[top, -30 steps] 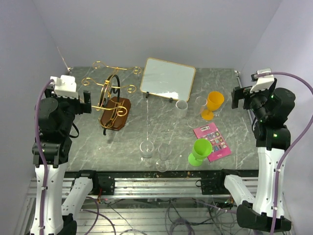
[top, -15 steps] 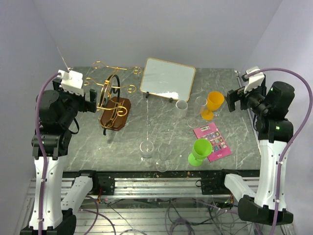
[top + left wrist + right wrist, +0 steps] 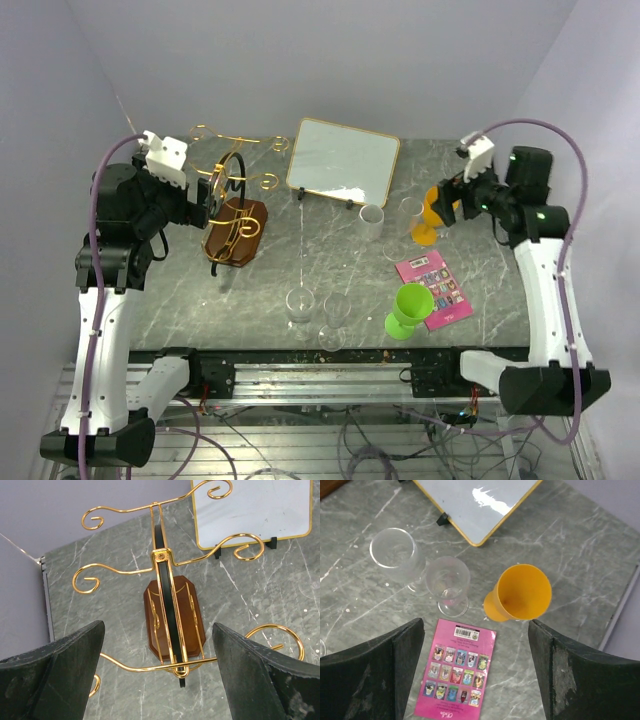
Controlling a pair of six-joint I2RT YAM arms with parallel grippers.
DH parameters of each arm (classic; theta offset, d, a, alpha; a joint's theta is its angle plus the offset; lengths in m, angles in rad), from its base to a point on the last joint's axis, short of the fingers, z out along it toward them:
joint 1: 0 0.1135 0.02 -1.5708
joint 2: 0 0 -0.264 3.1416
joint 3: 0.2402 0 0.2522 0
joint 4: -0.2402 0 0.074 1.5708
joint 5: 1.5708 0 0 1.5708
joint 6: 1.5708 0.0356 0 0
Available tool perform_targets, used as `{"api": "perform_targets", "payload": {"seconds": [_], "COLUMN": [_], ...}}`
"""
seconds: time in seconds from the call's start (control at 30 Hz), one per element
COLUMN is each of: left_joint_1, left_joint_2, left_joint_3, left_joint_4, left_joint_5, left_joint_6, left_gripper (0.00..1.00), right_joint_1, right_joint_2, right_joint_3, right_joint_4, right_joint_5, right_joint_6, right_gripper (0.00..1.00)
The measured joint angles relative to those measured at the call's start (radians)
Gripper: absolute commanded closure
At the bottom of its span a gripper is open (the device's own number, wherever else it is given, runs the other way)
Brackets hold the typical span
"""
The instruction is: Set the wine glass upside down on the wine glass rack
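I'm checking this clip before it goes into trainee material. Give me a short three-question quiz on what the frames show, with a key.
1. Short answer: which stands nearer the white board, the orange goblet or the green goblet?
2. Pick one: the left gripper is poised above A) the wine glass rack, B) the white board, C) the green goblet.
3. True or false: a glass already hangs on the wine glass rack.

Key: 1 the orange goblet; 2 A; 3 false.
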Motion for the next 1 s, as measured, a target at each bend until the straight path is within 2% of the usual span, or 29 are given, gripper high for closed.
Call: {"api": "perform_targets", "payload": {"seconds": [0.17,0.37,0.63,1.0], "left_joint_1": [0.0,0.0,0.0,0.0], "left_joint_2": [0.002,0.002,-0.006,-0.01], "left_joint_3": [0.0,0.0,-0.005,-0.009], "left_joint_4": [0.0,0.0,0.002,0.001], "left_joint_5": [0.006,0.006,0.011,0.014], "left_joint_6": [0.002,0.006,0.02,0.026], "left_gripper": [0.01,0.01,0.02,0.01], "right_joint_1": [0.159,0.237,0.263,0.269], "right_joint_2": [0.113,0.231,0.298,0.323], "right_joint_3": [0.001,0.021,0.085,0.097], "right_joint_4": [0.032,0.048,0.056,0.05], "right_joint_5": [0.138,0.286,0.346,0.377], "right_joint_6": [0.056,0.103,0.126,0.13], "right_gripper": [0.3,0.4,0.56,0.63]}}
